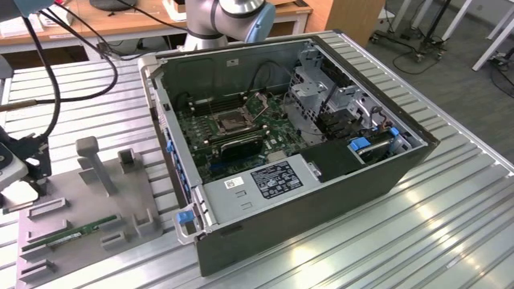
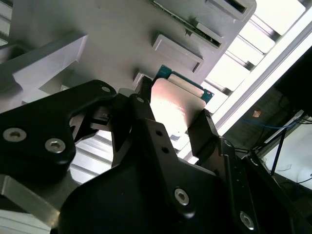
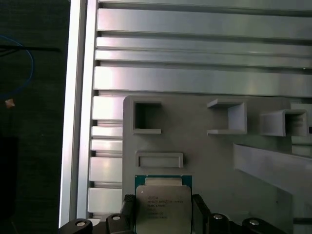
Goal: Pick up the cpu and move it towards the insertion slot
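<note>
The gripper (image 3: 163, 201) is apparently clamping the cpu (image 3: 163, 212) at bottom centre, over the grey tray (image 3: 195, 131); the insertion slot (image 1: 229, 123) is sitting mid-frame in the exterior view.

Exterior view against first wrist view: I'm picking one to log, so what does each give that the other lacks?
Exterior view: the open computer case with the insertion slot on its board, and a green memory stick. First wrist view: the cpu, held by the gripper at two opposite edges. Both: the grey tray on the ribbed metal table.

Lab: slatted aluminium bench (image 1: 449, 198), open computer case (image 1: 321, 201)
</note>
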You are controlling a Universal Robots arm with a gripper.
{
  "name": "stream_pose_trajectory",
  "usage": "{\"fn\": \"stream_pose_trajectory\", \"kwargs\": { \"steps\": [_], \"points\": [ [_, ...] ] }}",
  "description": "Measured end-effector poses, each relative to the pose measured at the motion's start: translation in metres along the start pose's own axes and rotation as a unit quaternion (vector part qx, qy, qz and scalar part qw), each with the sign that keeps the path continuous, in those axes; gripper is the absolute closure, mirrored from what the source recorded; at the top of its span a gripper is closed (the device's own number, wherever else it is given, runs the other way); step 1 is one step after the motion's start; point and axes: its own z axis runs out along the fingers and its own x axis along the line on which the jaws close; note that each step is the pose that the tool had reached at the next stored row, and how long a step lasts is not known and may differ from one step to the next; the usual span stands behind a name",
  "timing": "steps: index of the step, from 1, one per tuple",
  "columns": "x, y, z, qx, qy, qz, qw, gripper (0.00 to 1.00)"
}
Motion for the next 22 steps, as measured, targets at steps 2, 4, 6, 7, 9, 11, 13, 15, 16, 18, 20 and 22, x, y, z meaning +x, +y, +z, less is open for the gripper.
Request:
{"fn": "stream_pose_trajectory", "kwargs": {
  "steps": [2,4,6,7,9,11,13,15,16,18,20,22],
  "points": [
    [0.0,0.0001,-0.003,0.0,0.0,0.0,1.0,0.45],
    [0.0,0.0002,-0.0052,0.0,0.0,0.0,1.0,0.45],
    [0.0,0.0002,-0.0058,-0.0001,-0.0001,0.0,1.0,0.45],
    [0.0,0.0002,-0.0058,-0.0001,-0.0001,0.0,1.0,0.45],
    [0.0,0.0002,-0.0061,0.0,0.0,0.0,1.0,0.45],
    [0.0,0.0003,-0.0061,0.0,0.0,0.0,1.0,0.45],
    [0.0,0.0003,-0.0062,0.0,0.0,0.0,1.0,0.45],
    [0.0,0.0003,-0.0063,0.0,0.0,0.0,1.0,0.45],
    [0.0,0.0002,-0.0063,0.0,0.0,0.0,1.0,0.45],
    [0.0,0.0003,-0.0065,0.0,0.0,0.0,1.0,0.45],
    [0.0,0.0003,-0.0076,0.0002,0.0002,0.0,1.0,0.45],
    [0.0,0.0004,-0.01,0.0001,0.0,0.0,1.0,0.45]
  ]
}}
